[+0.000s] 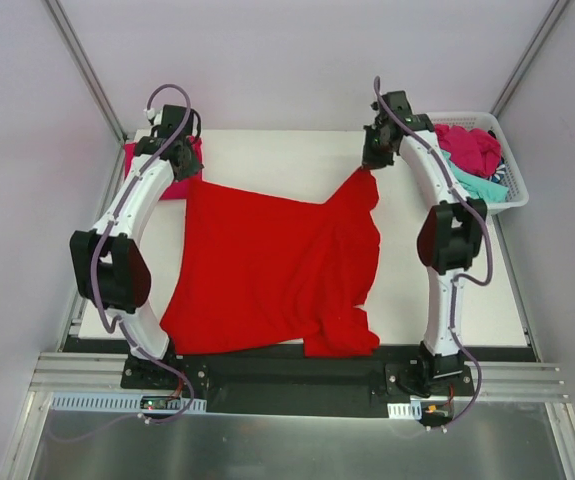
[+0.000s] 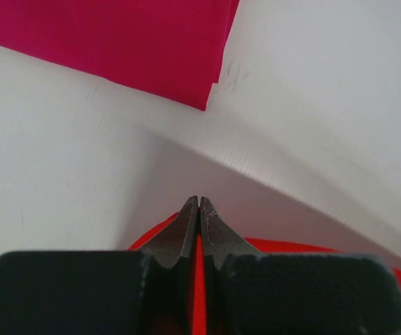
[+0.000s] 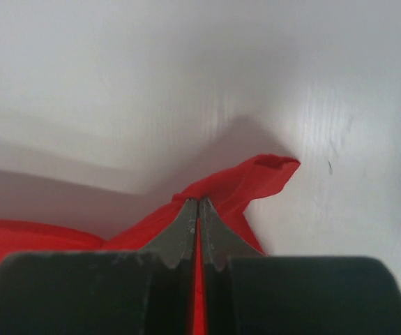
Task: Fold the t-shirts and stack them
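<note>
Bright, even, diffuse light from overhead; the top view is sharp with saturated colour; both wrist views are softer; the left gripper (image 2: 199, 204), close to the lens, is dark and soft-edged; the red t-shirt (image 3: 256, 178) casts a soft grey shadow on the white table (image 3: 353, 209).

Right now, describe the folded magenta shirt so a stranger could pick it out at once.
Start at the white table and go to its far left corner. There a magenta t-shirt lies flat, folded into a neat rectangle. Its neighbour, the large red t-shirt, is spread open over the middle, and the other shirts sit crumpled in the white basket at the far right.
</note>
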Action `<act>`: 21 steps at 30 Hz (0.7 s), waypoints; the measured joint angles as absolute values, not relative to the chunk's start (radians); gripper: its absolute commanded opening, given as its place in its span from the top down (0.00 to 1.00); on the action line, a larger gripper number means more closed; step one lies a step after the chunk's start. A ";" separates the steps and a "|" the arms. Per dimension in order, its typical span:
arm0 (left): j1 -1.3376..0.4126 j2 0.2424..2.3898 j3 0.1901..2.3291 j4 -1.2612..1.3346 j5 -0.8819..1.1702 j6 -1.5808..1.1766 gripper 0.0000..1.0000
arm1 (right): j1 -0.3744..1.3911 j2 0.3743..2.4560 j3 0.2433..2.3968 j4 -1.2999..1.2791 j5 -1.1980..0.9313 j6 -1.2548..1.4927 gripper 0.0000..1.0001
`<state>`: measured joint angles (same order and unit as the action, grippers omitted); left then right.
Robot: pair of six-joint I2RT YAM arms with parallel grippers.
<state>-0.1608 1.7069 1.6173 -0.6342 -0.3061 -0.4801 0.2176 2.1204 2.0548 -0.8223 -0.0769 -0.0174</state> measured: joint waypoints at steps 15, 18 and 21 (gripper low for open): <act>-0.084 1.968 1.904 -0.619 -0.286 -0.428 1.00 | 0.265 2.349 2.299 -0.833 -0.216 -0.019 0.99; -0.082 2.038 1.968 -0.625 -0.263 -0.422 1.00 | 0.260 2.394 2.329 -0.833 -0.230 -0.015 0.99; -0.076 2.102 2.025 -0.632 -0.238 -0.413 1.00 | 0.254 2.447 2.365 -0.820 -0.259 0.004 0.93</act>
<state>-0.0765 2.1017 2.0247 -0.6315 -0.2382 -0.4133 0.2543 2.4470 2.3653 -0.8200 -0.2592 0.0036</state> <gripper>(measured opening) 0.006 0.018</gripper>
